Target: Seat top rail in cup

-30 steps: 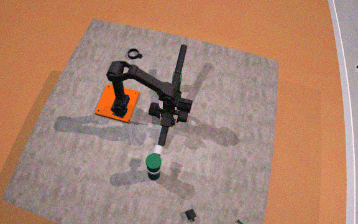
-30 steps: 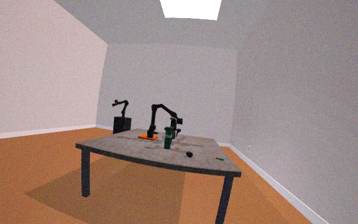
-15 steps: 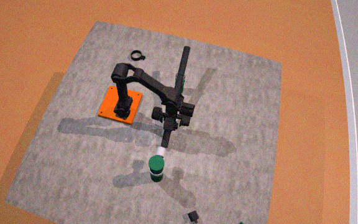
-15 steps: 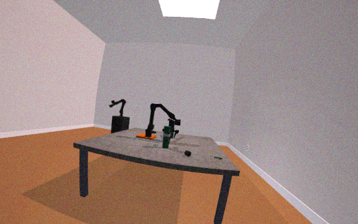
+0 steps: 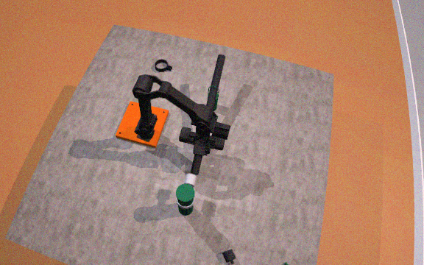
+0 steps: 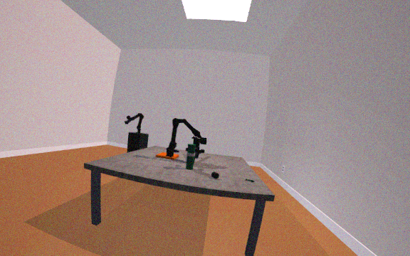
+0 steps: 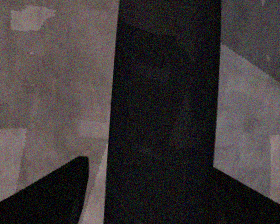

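The dark fence rail (image 5: 217, 73) (image 7: 163, 75) runs past the green loop-capped post (image 5: 216, 101) and under my arm toward the big green post (image 5: 185, 193) (image 6: 190, 163). Its near end meets the white end cup (image 5: 191, 179) beside the post cap; how deep it sits is hidden. The pale brace band (image 5: 185, 207) (image 6: 191, 154) is around the post below its cap. My gripper (image 5: 202, 149) (image 7: 141, 168) is partly open astride the rail. In the wrist view a narrow gap shows between the left finger and the rail, while the right finger merges with its dark edge.
A black ring clamp (image 5: 161, 65) lies beyond the orange base plate (image 5: 124, 126) (image 6: 162, 155). A small black part (image 5: 229, 256) (image 6: 215, 175) lies near the table's front edge, and a small dark green piece (image 6: 250, 180) lies at the front right.
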Controlling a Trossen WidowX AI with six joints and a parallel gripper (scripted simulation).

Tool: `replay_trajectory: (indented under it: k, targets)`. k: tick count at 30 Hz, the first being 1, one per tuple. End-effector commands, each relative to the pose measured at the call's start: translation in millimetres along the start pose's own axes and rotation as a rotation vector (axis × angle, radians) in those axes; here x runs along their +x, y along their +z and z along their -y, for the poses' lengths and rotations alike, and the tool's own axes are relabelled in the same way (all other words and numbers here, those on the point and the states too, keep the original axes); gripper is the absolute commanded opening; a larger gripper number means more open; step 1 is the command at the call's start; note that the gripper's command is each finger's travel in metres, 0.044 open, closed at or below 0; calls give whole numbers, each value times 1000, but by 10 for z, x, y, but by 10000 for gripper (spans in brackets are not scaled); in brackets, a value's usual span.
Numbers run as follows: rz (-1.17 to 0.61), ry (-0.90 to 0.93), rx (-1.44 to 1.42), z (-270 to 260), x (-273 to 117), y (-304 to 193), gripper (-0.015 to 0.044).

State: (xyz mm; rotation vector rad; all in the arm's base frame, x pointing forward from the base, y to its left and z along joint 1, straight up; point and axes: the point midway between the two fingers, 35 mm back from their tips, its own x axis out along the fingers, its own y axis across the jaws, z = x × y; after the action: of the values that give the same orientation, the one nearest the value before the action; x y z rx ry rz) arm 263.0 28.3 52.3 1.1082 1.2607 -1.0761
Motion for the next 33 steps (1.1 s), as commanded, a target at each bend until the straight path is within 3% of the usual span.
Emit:
replay_trajectory:
  k: [1,7,12,33]
  targets:
    - [2,-2,6,1,8,2,164]
    - [2,-2,6,1,8,2,124]
    - [2,-2,6,17,-41,1,0]
    - [286,-10,7,41,-731,290,0]
